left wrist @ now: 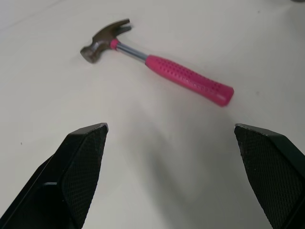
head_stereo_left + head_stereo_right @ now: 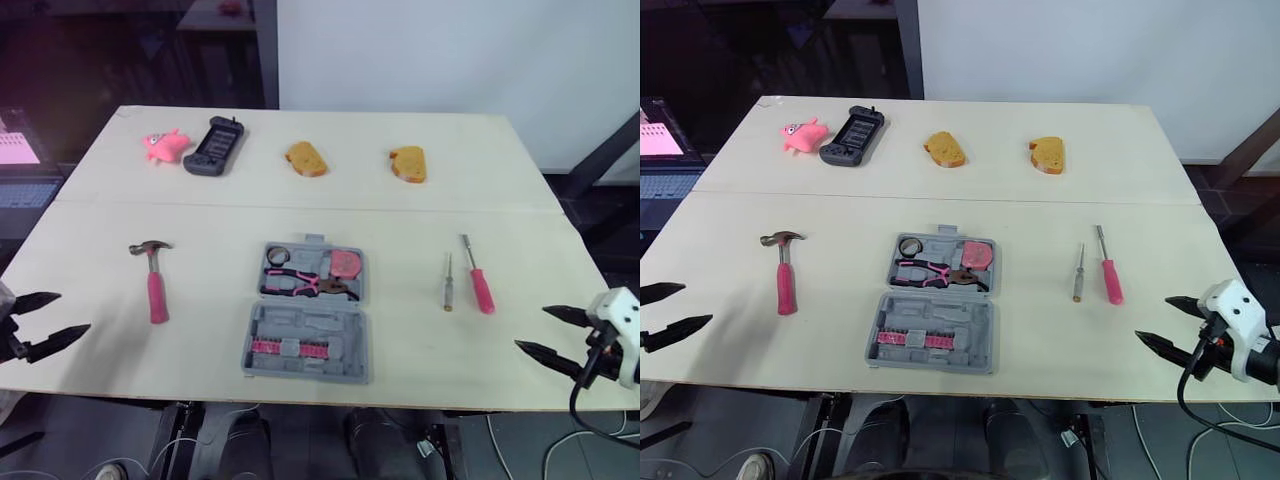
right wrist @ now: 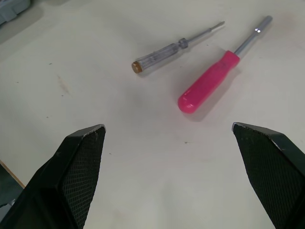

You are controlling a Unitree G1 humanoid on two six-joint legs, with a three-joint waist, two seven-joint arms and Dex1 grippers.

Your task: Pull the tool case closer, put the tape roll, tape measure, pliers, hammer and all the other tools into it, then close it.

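Observation:
The grey tool case (image 2: 305, 310) lies open at the middle of the table. Its far half holds a tape roll (image 2: 277, 254), pink-handled pliers (image 2: 300, 284) and a pink tape measure (image 2: 345, 264). A hammer (image 2: 155, 278) with a pink handle lies left of the case, ahead of my left gripper (image 2: 73, 312), which is open and holds nothing. Right of the case lie a pink-handled screwdriver (image 2: 480, 280) and a clear-handled one (image 2: 448, 283). My right gripper (image 2: 531, 328) is open at the front right edge, short of them.
At the far side sit a pink toy (image 2: 165, 145), a black handheld device (image 2: 214, 146) and two bread-like pieces (image 2: 306, 158) (image 2: 409, 163). A row of pink bits (image 2: 290, 348) sits in the case's near half. A seam crosses the table (image 2: 400, 208).

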